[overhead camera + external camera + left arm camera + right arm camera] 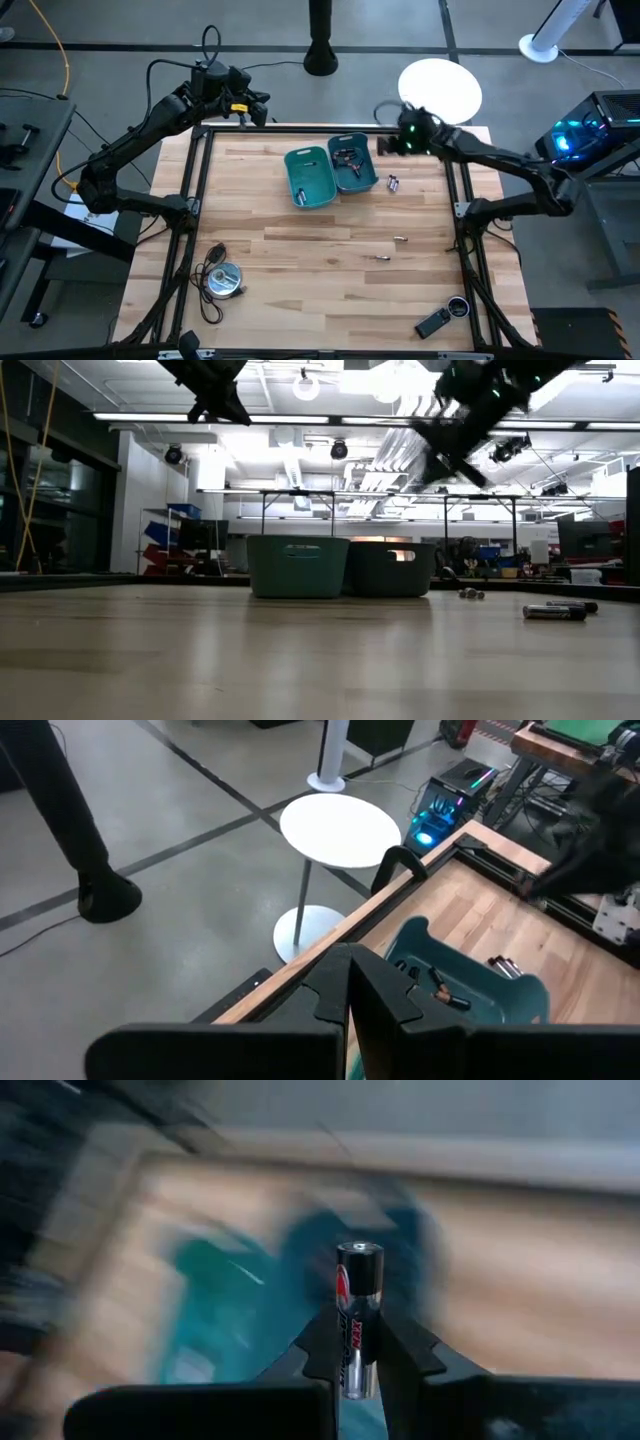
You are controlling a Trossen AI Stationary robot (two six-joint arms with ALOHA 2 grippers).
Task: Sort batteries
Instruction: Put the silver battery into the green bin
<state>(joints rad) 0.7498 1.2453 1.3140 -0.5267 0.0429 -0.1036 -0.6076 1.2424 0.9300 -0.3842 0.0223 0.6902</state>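
Spanning the high view, the desk (300, 250) carries two teal bins (311, 176), both (353, 164) holding batteries (346, 157), with loose cells (393, 184) beside them and others (399, 239) mid-desk. Right fingers (358, 1342) pinch one battery (358, 1318) upright near the far edge. Left fingers (348, 988) are closed, empty, over the far-left corner.

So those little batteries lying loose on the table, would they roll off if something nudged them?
Probably: the loose batteries are smooth cylinders lying on their sides on flat wood. They look rigid, and the right gripper pinches one battery upright without it bending, though a smooth casing might slip.
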